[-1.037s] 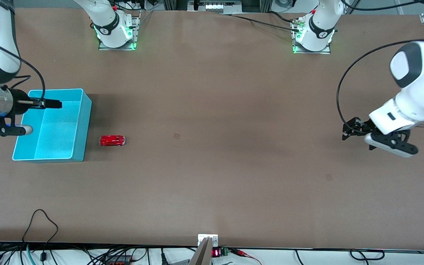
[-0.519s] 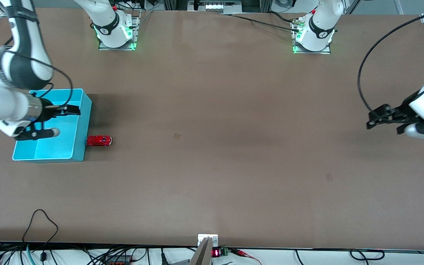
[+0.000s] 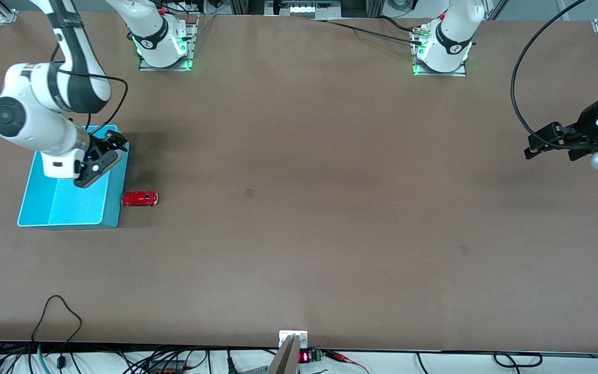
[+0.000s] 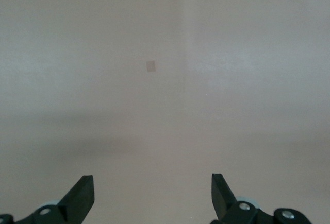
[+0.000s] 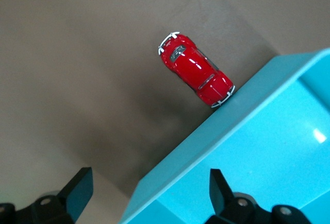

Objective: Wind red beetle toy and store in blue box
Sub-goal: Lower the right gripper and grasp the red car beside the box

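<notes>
over the blue box [image 3: 70, 210] rim, right end effector [image 3: 113, 141] spread, empty, left end effector [image 3: 535, 145] spread, empty

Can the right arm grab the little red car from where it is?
Probably yes. The right gripper hangs open over the box wall, close to the car. The car sits on the table against the box's outer wall, with nothing on top.

A wide brown table [image 3: 330, 156] (matte, evenly lit) with tangled black cables [image 3: 122, 361] along its near edge.
</notes>
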`<state>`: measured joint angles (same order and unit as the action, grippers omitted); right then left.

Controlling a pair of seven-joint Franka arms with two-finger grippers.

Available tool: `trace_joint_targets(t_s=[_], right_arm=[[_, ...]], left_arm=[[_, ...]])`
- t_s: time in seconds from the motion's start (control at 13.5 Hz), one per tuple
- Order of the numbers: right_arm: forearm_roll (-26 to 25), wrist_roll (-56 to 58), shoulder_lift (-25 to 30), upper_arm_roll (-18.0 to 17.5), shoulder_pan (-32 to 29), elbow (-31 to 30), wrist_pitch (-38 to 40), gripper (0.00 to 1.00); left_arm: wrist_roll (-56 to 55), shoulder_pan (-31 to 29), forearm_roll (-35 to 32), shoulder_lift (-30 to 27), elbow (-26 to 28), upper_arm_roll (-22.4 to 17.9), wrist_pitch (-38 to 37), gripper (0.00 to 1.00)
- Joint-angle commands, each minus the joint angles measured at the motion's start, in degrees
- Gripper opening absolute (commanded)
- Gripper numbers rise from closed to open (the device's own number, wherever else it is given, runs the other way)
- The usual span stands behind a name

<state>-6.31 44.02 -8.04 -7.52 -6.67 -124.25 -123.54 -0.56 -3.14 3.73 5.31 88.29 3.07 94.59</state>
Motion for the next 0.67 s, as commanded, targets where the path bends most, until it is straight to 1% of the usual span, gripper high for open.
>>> trace_joint_targets(t_s=[0.0, 0.15, 0.22, 0.37, 0.44, 0.59], right_arm=[[-2.7, 10.5, -2.9, -1.4, -1.3, -0.9, -6.4, 1.00], [-2.8, 18.8, -6.4, -1.4, -1.2, -0.7, -12.6, 1.00], [-2.9, 22.1, -7.9, -1.4, -1.2, -0.6, -15.5, 1.00], [-3.0, 28.3, -9.7, -1.4, -1.2, -0.5, -20.2, 1.00], [-3.0, 29.3, -10.6, -1.4, -1.1, -0.4, -21.4, 1.00], [-3.0, 29.5, -12.1, -1.3, -1.1, -0.4, -22.6, 1.00]], left_arm=[[-0.8, 0.4, 1.1, -2.5, 2.2, -0.8, -0.8, 1.00], [-0.8, 0.3, 1.1, -3.7, 3.0, -0.7, -0.7, 1.00], [-0.8, 0.3, 1.1, -4.7, 4.2, -0.8, 0.1, 1.00], [-0.9, 0.3, 0.8, -7.4, 8.5, -0.7, 3.0, 1.00], [-1.0, 0.2, 0.6, -8.5, 10.4, -0.7, 4.1, 1.00], [-0.7, 0.2, 0.1, -8.9, 10.6, -0.6, 4.1, 1.00]])
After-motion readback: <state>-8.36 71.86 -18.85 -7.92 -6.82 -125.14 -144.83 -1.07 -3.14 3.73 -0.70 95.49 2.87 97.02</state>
